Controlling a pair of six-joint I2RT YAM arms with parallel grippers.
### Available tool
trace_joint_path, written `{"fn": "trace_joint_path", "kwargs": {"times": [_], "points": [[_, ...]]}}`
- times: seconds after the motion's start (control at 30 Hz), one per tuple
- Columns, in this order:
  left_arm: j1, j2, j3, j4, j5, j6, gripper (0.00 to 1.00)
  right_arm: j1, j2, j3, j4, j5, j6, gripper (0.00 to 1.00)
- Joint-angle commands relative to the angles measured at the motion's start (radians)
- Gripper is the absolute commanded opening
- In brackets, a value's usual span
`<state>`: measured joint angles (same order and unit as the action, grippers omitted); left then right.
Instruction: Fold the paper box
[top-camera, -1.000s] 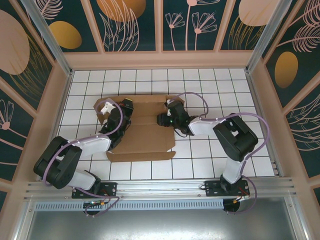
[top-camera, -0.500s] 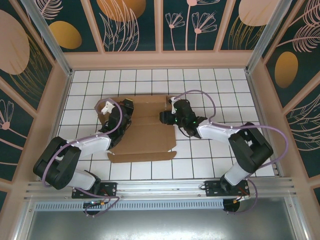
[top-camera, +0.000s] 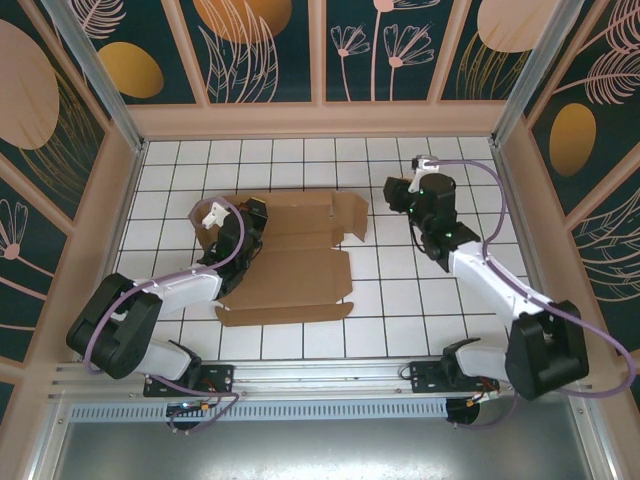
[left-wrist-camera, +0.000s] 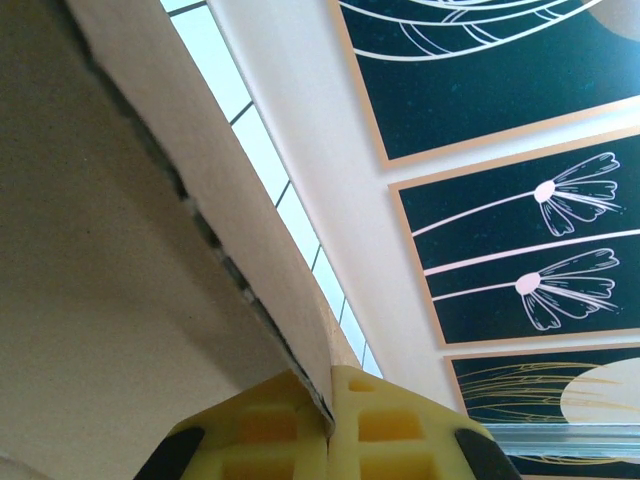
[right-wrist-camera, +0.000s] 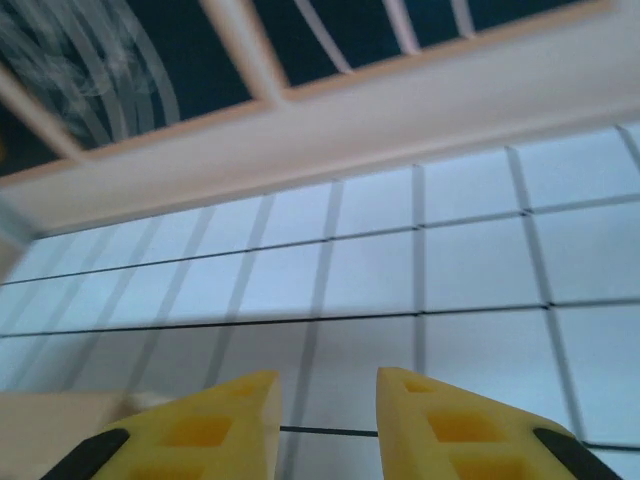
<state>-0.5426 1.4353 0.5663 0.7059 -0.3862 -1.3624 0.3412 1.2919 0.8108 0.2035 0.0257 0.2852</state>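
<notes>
The paper box (top-camera: 290, 262) lies on the white tiled table as a brown creased sheet with flaps, left of the middle. My left gripper (top-camera: 222, 232) is at the sheet's back edge, left of its middle. In the left wrist view its yellow fingers (left-wrist-camera: 385, 425) are pressed together on the thin edge of a raised cardboard flap (left-wrist-camera: 120, 250). My right gripper (top-camera: 388, 196) hovers to the right of the sheet, apart from its right flap (top-camera: 350, 215). In the right wrist view it (right-wrist-camera: 328, 400) is open, with bare tiles between the fingers and a cardboard corner (right-wrist-camera: 60, 420) at the lower left.
Cream walls (top-camera: 320, 118) with dark floral panels fence the table at the back and on both sides. White tiles (top-camera: 450, 300) stretch to the right of the sheet and along the back row. The arm bases sit on the rail (top-camera: 320, 378) at the near edge.
My right gripper has drawn away from the box's right flap toward the back right, and its arm has swung out to the right. The left gripper keeps its grip in place.
</notes>
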Motion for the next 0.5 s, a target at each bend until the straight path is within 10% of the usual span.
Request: {"fn": "trace_joint_path", "kwargs": {"times": [0.0,0.47], "points": [[-0.005,0.013,0.001,0.009,-0.008,0.032,0.0,-0.012,0.122,-0.047,0.027,-0.037,-0.117,0.36],[-0.006,0.025,0.018,0.016,0.018,0.035,0.0,0.064,0.265,-0.042,0.133,-0.447,-0.574,0.37]]}}
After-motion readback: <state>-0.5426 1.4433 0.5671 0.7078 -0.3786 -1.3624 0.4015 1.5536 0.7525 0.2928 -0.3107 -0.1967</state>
